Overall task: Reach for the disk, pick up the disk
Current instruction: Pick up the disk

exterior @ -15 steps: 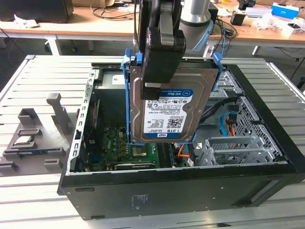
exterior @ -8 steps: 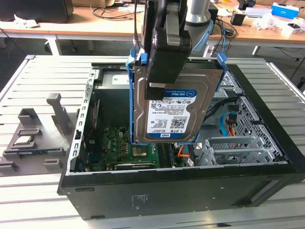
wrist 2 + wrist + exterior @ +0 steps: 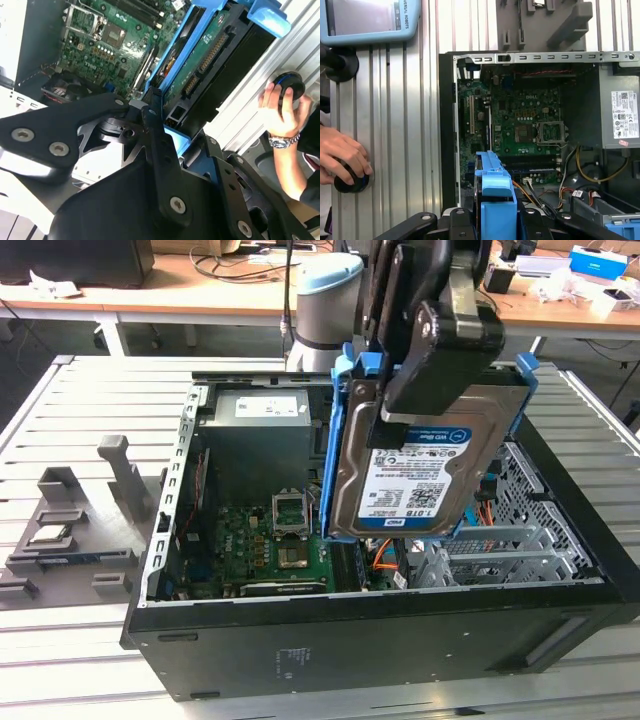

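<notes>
The disk hangs tilted above the open computer case, its white-and-blue label facing the exterior camera and its blue bracket framing its sides. My black gripper is shut on its upper edge. In the second wrist view the disk's green circuit-board underside shows, with a black finger pressed on the bracket's end. In the first wrist view the blue bracket's edge rises between the gripper's black parts.
Inside the case lie a green motherboard, a power supply and a metal drive cage. A grey fixture sits at the exterior view's left. A person's hand grips a black knob beside the case. A teach pendant lies nearby.
</notes>
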Controlling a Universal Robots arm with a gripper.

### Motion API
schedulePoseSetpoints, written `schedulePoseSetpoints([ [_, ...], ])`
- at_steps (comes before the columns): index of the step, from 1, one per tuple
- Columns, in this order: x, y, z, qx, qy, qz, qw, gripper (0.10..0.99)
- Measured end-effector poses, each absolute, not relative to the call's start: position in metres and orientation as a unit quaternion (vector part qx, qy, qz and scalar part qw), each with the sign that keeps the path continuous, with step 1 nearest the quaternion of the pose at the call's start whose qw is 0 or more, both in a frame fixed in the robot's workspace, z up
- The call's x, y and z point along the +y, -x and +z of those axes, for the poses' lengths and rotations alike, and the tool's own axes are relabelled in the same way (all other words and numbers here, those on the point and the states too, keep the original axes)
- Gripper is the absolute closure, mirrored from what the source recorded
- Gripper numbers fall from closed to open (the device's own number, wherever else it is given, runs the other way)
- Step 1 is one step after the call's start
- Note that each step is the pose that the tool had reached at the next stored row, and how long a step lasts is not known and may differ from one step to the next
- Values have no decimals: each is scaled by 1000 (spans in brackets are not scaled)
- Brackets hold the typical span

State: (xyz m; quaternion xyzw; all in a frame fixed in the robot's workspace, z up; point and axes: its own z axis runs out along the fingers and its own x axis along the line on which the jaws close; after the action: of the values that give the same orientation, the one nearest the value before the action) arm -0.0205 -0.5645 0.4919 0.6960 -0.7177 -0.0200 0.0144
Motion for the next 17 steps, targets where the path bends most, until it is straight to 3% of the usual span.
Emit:
schedulePoseSetpoints([
  [17, -561, -41, 479, -718, -696, -21, 16, 722],
])
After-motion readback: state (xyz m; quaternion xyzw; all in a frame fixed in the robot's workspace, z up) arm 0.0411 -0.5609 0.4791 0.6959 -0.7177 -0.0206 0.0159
